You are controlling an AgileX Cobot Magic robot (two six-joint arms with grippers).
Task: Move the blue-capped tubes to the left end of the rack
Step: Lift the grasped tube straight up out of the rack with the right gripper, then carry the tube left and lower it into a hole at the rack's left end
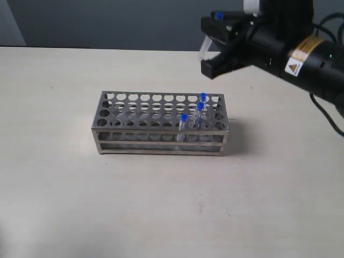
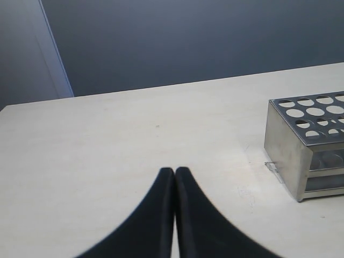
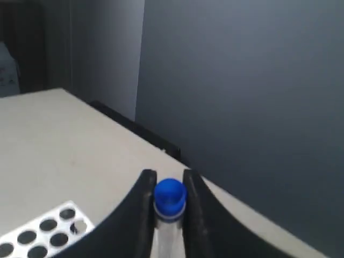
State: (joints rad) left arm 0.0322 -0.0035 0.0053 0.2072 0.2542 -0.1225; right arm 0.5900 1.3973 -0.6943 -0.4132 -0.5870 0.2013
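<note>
Setting: laboratory-type workspace, indicated by a metal test-tube rack (image 1: 161,122) holding blue-capped tubes (image 1: 184,117), set on a pale desk (image 1: 161,204) before a plain grey-blue wall (image 1: 107,21).

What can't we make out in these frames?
- Held tube: right wrist view shows only its cap and upper body; lower body cut off by the frame edge, between the right tool fingers.
- Rack: left wrist view shows one end; rest cut off.
- Three racked tubes: exterior view, too small to tell their holes.
- Left tool: outside the exterior view.
</note>
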